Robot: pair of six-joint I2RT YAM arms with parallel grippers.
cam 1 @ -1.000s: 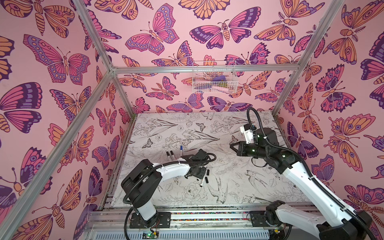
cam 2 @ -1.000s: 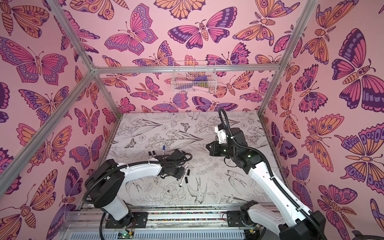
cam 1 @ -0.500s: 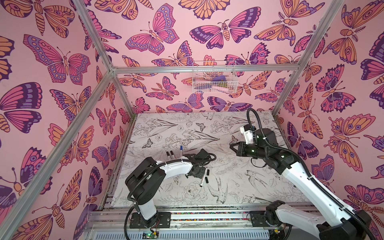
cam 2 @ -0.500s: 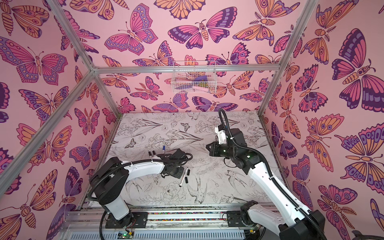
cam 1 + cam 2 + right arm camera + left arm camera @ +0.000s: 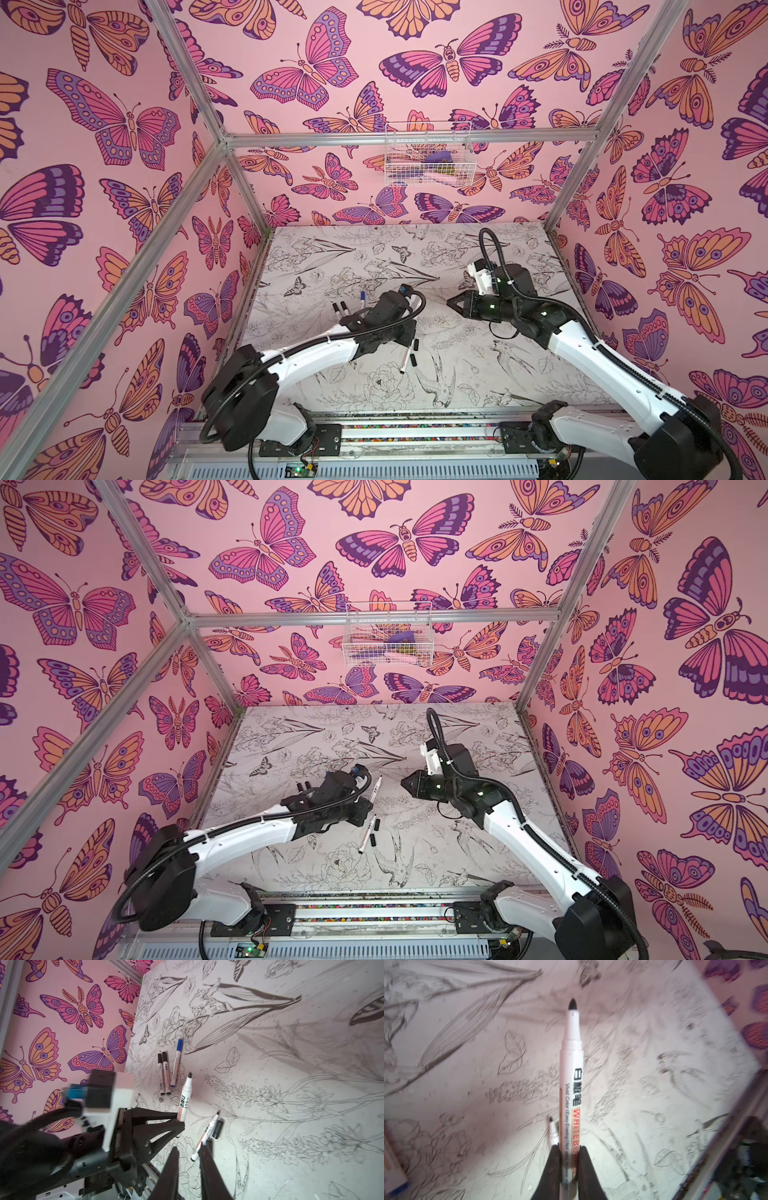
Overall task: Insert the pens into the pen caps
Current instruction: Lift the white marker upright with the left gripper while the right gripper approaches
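The held pen (image 5: 570, 1076), uncapped with its dark tip foremost, is clenched near its rear end in the left tool (image 5: 569, 1148) and raised off the bench (image 5: 478, 386). The right tool (image 5: 190, 1148) hovers near, jaws slightly apart with nothing between them. On the bench below, a loose pen (image 5: 205, 1136) lies bare-tipped with a black cap (image 5: 217, 1129) just beside it. Three capped pens (image 5: 166, 1072), two black-topped and one blue, lie together nearer the left wall. The step in hand appears to be capping the held pen. The right tool would do well to take the black cap by its closed end, leaving the mouth free and the loose pen unnudged. It should then meet the tip in line with the barrel, since a tilted cap is likely to jam or smear. The bench is pale, printed with line drawings of flowers, leaves and birds. Pink butterfly walls (image 5: 124, 208) on an aluminium frame (image 5: 332, 139) enclose it, and a wire basket (image 5: 428, 153) hangs on the rear wall.
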